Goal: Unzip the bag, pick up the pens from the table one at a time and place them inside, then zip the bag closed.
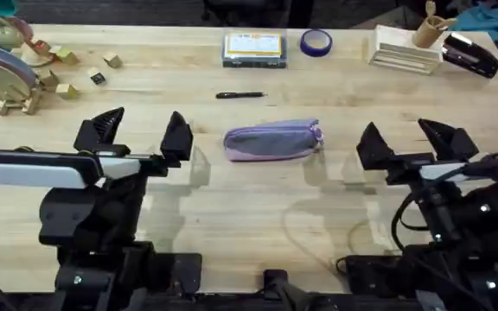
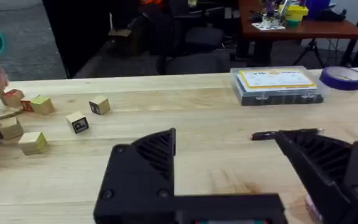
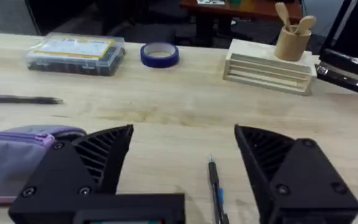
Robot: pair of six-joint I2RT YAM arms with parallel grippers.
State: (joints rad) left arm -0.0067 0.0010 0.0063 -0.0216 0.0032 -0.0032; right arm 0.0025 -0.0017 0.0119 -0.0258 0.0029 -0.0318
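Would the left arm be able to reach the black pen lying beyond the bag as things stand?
Probably yes. The left gripper is open, and bare table separates it from the pen. The bag lies nearer the bases than the pen, off that path.

Left gripper (image 1: 141,134) and right gripper (image 1: 409,138) both hover with jaws spread wide.

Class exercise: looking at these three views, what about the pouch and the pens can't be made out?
- Bag zipper state: too small overhead; right wrist view, own finger covers it.
- Second pen: cut off by the right wrist view's edge.
- First pen: left finger hides part in left wrist view.
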